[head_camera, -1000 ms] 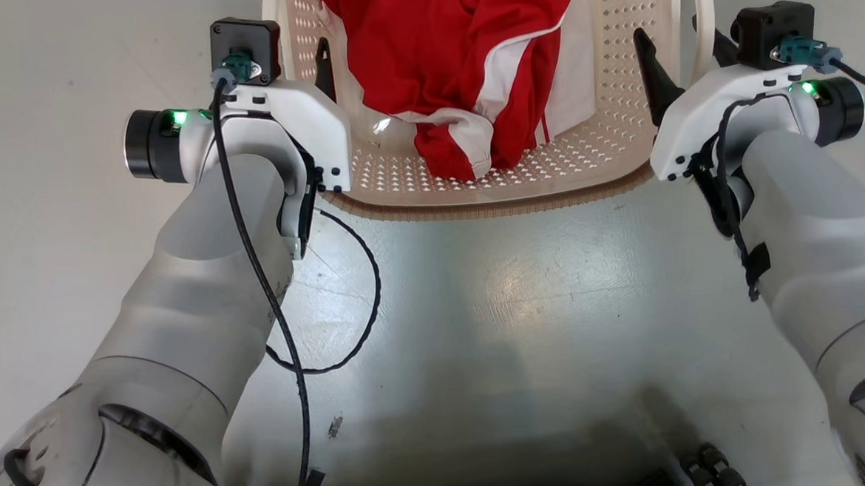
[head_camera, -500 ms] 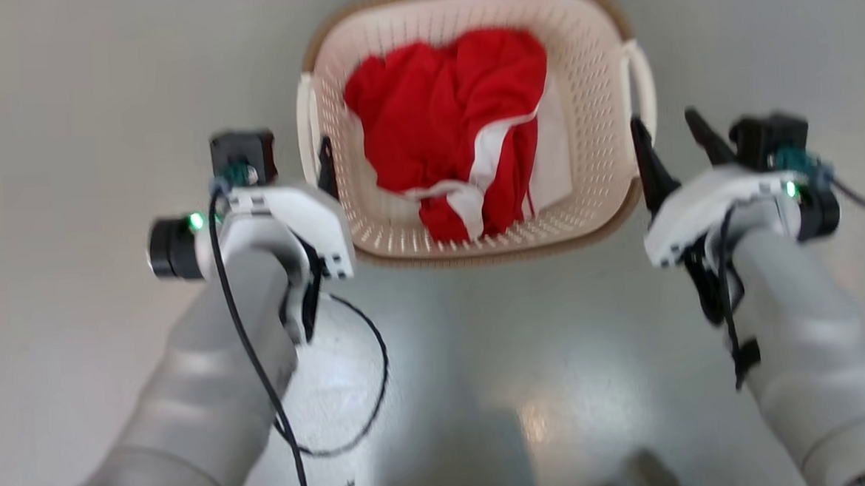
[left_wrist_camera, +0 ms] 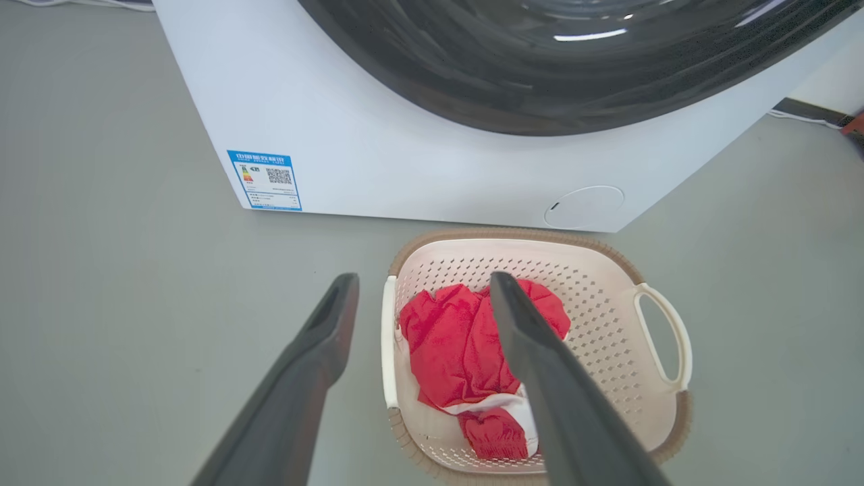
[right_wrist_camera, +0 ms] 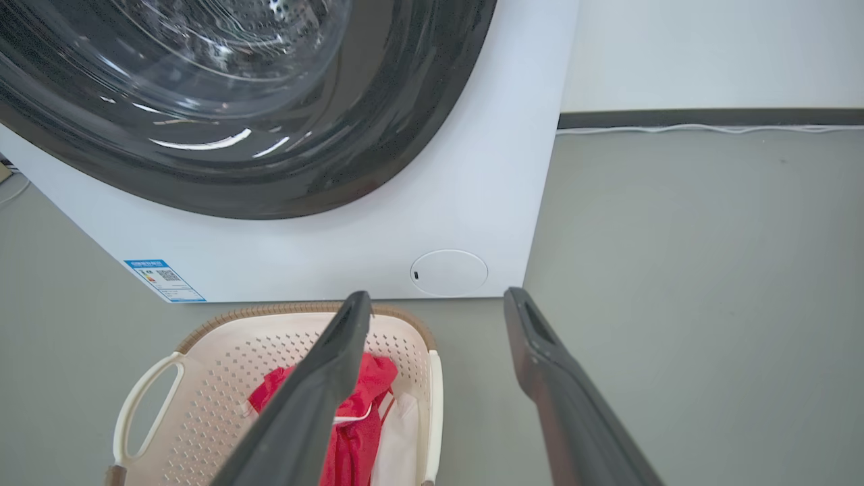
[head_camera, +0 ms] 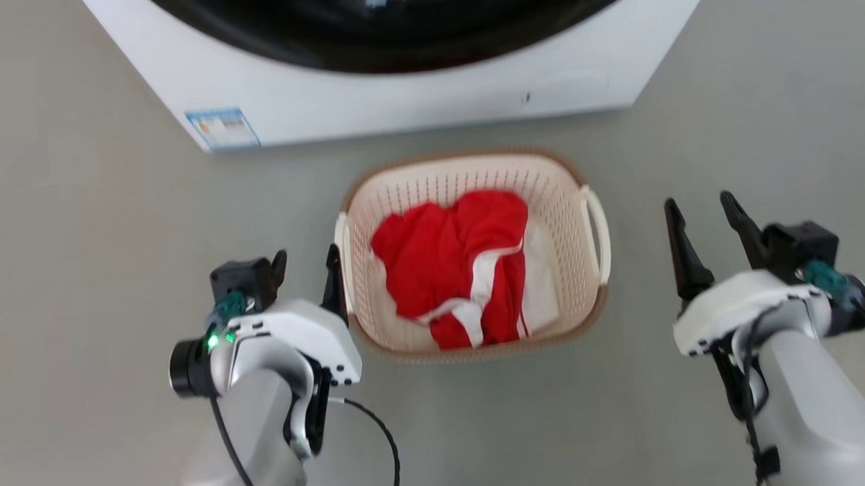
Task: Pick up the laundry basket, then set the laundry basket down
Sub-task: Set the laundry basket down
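Laundry basket [head_camera: 474,189]: stood upright and level on the floor [head_camera: 70,254], with the washing machine [head_camera: 395,89] just beyond its far rim.
Contents: a red garment [head_camera: 448,264] lay bunched inside the basket, over a white cloth [head_camera: 542,282] against the right wall.
Handles: the left loop [head_camera: 341,240] and the right loop [head_camera: 599,234] both hung free, nothing hooked through either.
Left gripper [head_camera: 306,254]: released, fingers spread wide and holding nothing; in the head view its inner finger was just beside the basket's left loop, and whether it touched was hard to tell.
Right gripper [head_camera: 697,201]: released too, empty, and clear of the basket's right loop.
Change: a second ago both grippers' fingers stood right at the basket's loops; now the right one had drawn away from the basket. The head camera had also pulled back, so the basket looked smaller and the machine came into sight.
Meaning for the task: the set-down looked complete, with the basket resting on its own and both claws off it. What probably remained was backing the left arm away from the basket without nudging the loop.
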Controlling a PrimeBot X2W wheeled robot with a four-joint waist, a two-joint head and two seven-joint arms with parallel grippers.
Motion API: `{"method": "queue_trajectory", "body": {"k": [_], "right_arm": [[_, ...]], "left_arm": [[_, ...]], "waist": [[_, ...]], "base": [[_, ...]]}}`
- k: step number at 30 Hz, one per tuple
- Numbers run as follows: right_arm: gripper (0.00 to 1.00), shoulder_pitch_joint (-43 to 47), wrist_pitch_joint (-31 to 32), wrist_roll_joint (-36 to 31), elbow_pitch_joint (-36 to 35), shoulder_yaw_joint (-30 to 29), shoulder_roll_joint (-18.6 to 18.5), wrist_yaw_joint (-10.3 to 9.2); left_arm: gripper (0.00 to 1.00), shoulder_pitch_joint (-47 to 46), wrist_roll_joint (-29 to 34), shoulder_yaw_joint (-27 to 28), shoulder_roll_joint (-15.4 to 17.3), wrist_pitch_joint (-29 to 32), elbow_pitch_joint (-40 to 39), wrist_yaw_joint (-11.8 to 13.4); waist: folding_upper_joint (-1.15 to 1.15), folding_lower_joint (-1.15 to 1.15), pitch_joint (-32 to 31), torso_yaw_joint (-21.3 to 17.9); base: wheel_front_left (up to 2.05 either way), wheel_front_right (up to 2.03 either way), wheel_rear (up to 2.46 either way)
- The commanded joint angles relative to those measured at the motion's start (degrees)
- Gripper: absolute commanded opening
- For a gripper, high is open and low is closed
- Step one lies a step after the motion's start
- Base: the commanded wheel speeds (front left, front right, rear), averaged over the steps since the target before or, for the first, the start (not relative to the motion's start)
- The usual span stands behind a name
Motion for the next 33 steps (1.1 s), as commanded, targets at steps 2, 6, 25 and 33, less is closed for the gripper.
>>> {"method": "queue_trajectory", "body": {"k": [2,6,25,33], "right_arm": [[1.0,3.2,-0.7,-1.4,-3.7,-0.1,0.7,0.35],[1.0,6.9,-0.8,-2.5,-7.1,-1.3,1.1,0.35],[1.0,20.7,-0.8,-3.5,-15.4,-1.2,1.5,0.35],[1.0,25.9,-0.8,-3.9,-17.7,-0.1,1.6,0.35]], "left_arm": [[1.0,2.9,2.0,3.8,0.7,-0.3,-3.0,-0.8],[1.0,7.1,4.8,8.1,0.2,-0.3,-6.6,-1.6],[1.0,24.4,15.0,19.0,-1.3,-0.3,-18.3,-5.2],[1.0,30.1,15.2,23.7,-1.5,-0.3,-21.6,-4.8]], "waist": [[0.0,0.0,-5.2,0.3],[0.0,0.0,-8.6,0.6],[0.0,0.0,-20.7,2.1],[0.0,0.0,-23.8,3.0]], "base": [[0.0,0.0,0.0],[0.0,0.0,0.0],[0.0,0.0,0.0],[0.0,0.0,0.0]]}}
